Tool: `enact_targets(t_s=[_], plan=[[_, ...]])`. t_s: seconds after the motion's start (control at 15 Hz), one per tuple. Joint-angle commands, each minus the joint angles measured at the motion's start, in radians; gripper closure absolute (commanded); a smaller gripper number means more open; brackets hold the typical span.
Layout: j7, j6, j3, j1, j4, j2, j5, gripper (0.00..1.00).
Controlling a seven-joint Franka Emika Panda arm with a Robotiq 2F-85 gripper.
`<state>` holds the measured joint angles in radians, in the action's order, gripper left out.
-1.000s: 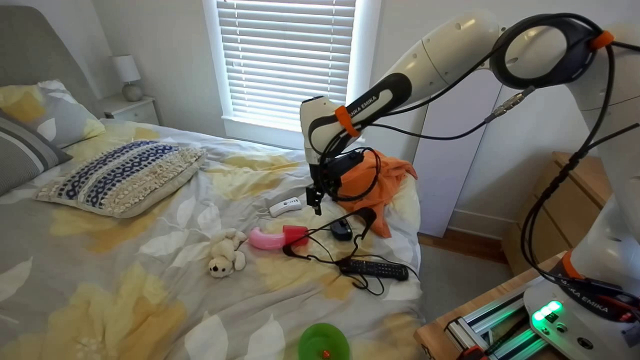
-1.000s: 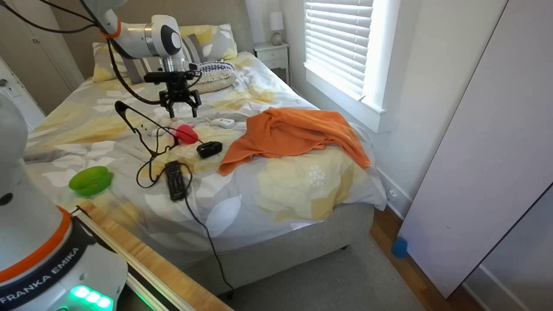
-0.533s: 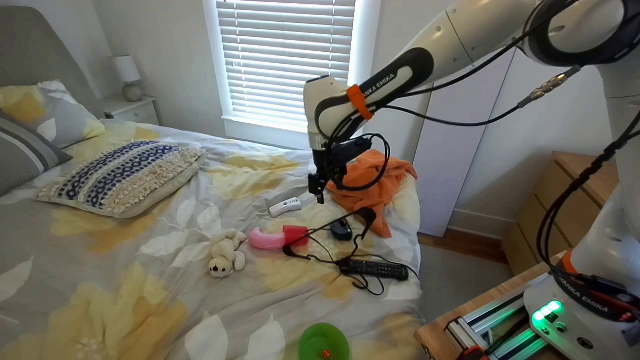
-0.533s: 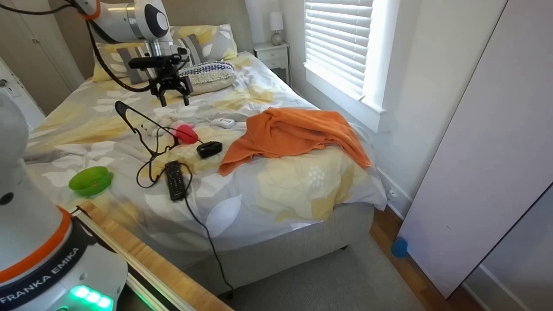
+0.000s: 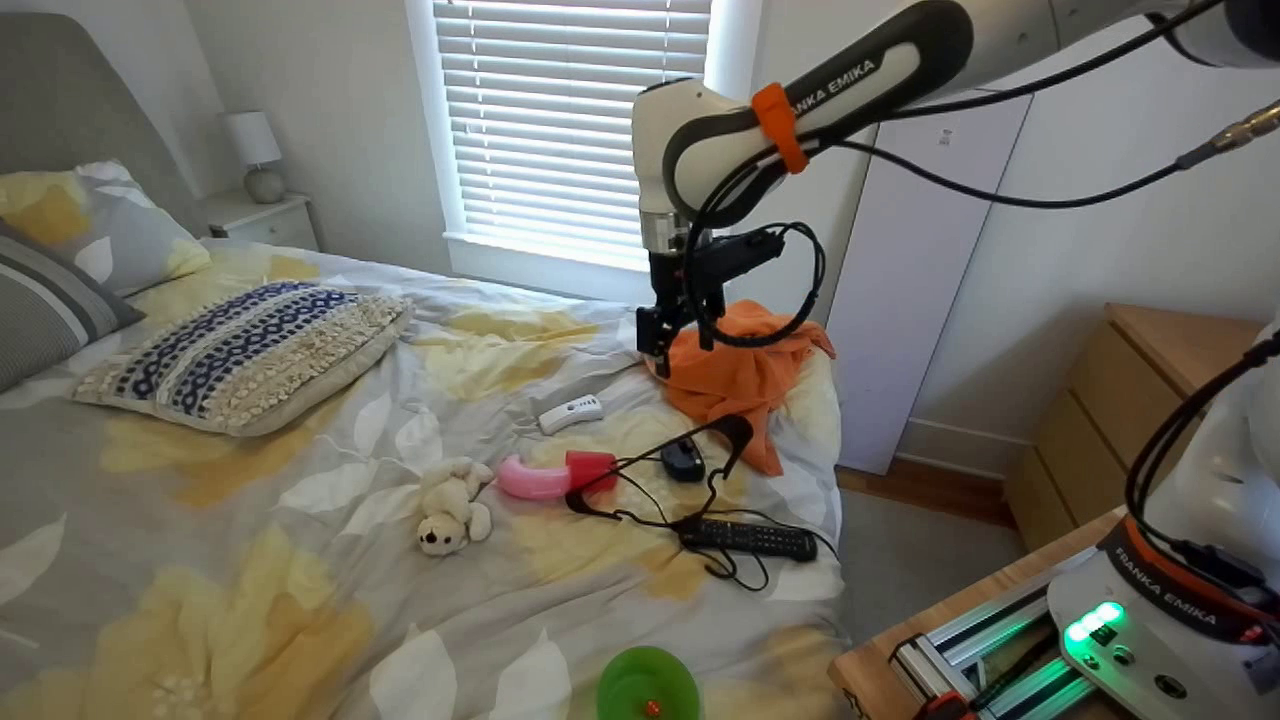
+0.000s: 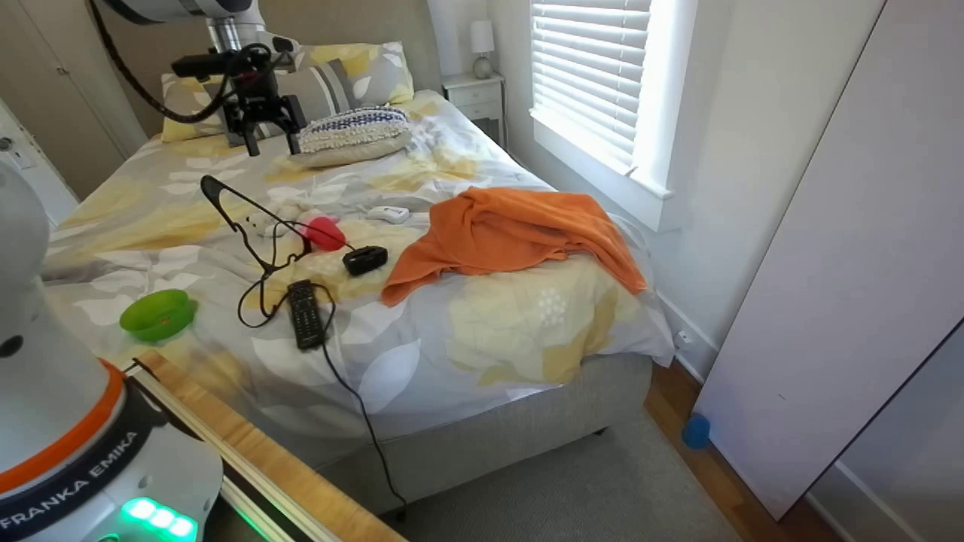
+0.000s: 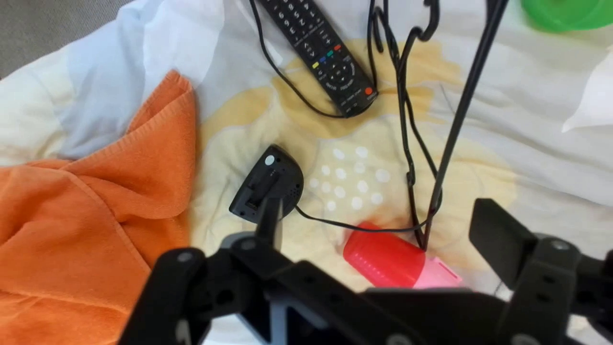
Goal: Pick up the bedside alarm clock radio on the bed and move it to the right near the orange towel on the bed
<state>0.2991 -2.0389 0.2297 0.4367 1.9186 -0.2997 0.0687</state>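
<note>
The black alarm clock radio [image 5: 683, 460] lies on the bed close to the edge of the orange towel [image 5: 745, 370], apart from it. In an exterior view the clock [image 6: 365, 260] is left of the towel [image 6: 520, 233]. In the wrist view the clock's underside [image 7: 273, 179] faces up, with a cord running from it; a fingertip covers a small part, and the towel [image 7: 96, 230] lies left of it. My gripper [image 7: 378, 220] is open and empty. It hangs well above the bed in both exterior views [image 5: 684, 352] [image 6: 274, 150].
A black hanger [image 5: 660, 470] stands up among cords beside the clock. A black remote [image 5: 755, 538], a red and pink toy [image 5: 560, 475], a white plush [image 5: 452, 505], a white remote [image 5: 571, 413] and a green bowl [image 5: 648, 685] lie on the bed.
My gripper has risen and drawn away from the bed, staying open. It moved up and right in one exterior view, up and left in another. The clock and towel have not moved.
</note>
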Motion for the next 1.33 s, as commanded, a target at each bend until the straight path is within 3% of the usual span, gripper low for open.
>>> enact_targets(t_s=[0.0, 0.53, 1.27], plan=[[0.062, 0.062, 0.042, -0.002, 0.088, 0.154, -0.031, 0.0], [0.112, 0.074, 0.133, -0.011, 0.176, 0.41, -0.044, 0.0], [0.094, 0.083, 0.162, -0.029, 0.155, 0.43, -0.021, 0.0]])
